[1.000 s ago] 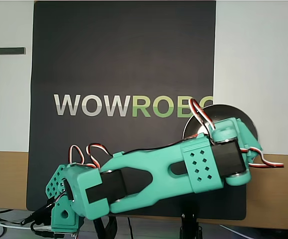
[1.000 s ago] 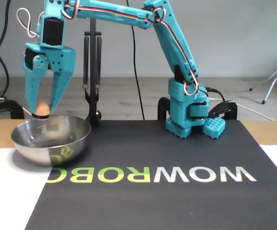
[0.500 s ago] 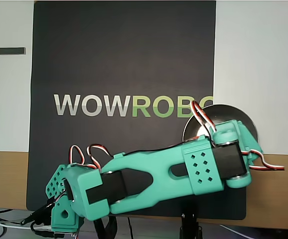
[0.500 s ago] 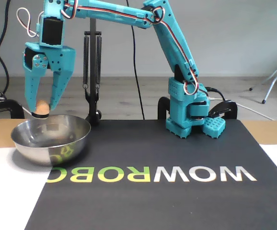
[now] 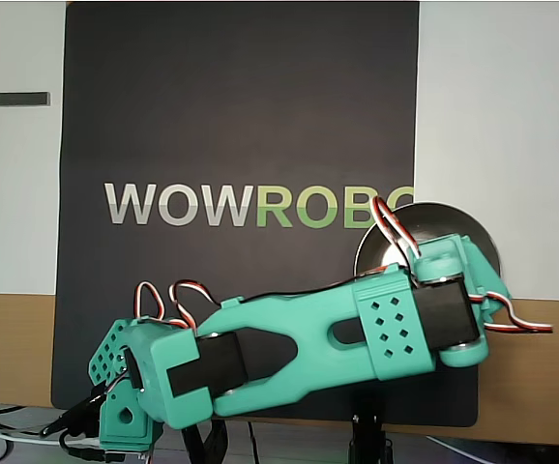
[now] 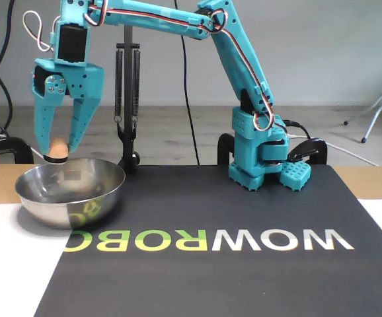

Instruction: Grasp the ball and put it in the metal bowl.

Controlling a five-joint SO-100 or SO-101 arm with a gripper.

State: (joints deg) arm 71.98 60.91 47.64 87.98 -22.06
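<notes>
In the fixed view the teal pincer [image 6: 59, 150] points straight down, its two long tapering fingers [image 6: 80, 125] set slightly apart and closed on the ball [image 6: 58, 149], which sits pinched between their tips. The ball is a small smooth dome of tan, wood-like colour with a black band round its flat base; being round, it has no long axis and no heading to speak of. Directly beneath the pincer lies the metal bowl [image 6: 70, 192], a round, shallow dish of shiny steel with a thin rim, upright with its mouth facing up, its wall mirroring the green lettering of the mat. The ball hangs just above the bowl's rim on the pincer's side, over the open mouth, and does not touch the metal.

The arm [image 6: 178, 20] is matte plastic with perforated panels and red-white-black wires looped along its links. In the overhead view the arm [image 5: 299, 343] reaches across and covers most of the bowl [image 5: 434, 217], of which only a bright arc of rim shows beyond the wrist; pincer tips and ball are hidden there. Below everything lies the dark mat [image 6: 244, 264] with its flat printed letters.
</notes>
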